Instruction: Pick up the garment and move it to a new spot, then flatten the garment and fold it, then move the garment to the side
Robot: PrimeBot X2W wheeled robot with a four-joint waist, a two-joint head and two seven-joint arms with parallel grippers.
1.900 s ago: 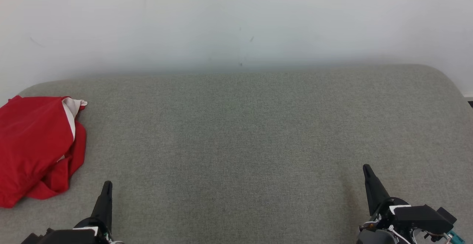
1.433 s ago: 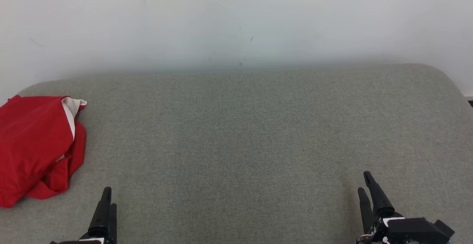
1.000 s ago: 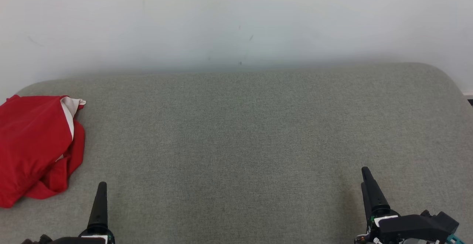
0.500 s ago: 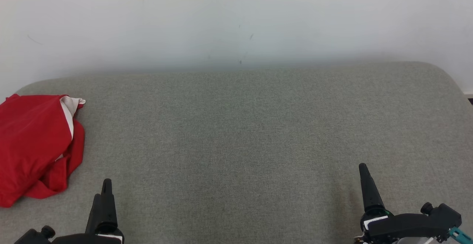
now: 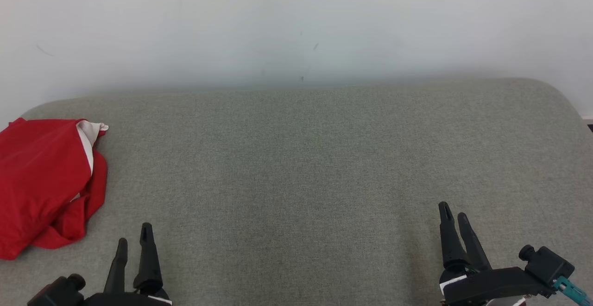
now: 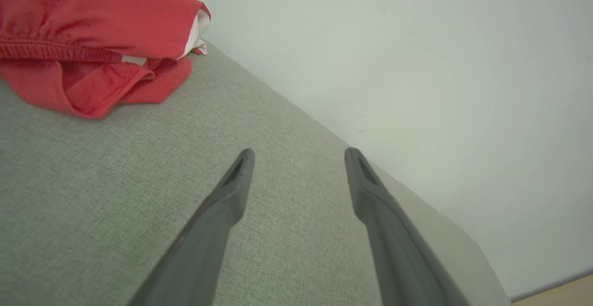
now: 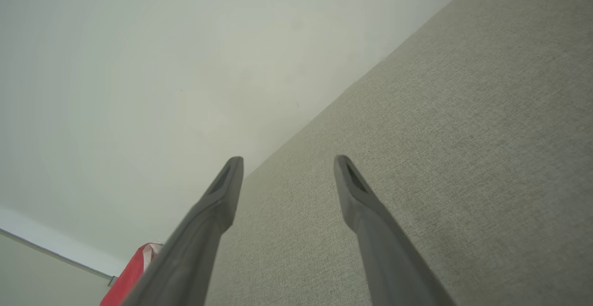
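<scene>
The likely slip here is a shallow bite. The garment [image 5: 44, 181] is bunched in loose folds, so the left pincer [image 5: 134, 234] could snag a single layer and drag the heap along the tabletop [image 5: 296, 167] rather than lift it. Both pincers stand released, gripping nothing. The red garment lies beyond the left pincer and off to its left, not touching it — and well apart from the right pincer [image 5: 452, 209].

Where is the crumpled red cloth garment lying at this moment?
In the head view, the crumpled red cloth garment lies at the far left edge of the grey fabric surface, ahead and to the left of the left gripper, apart from it.
</scene>
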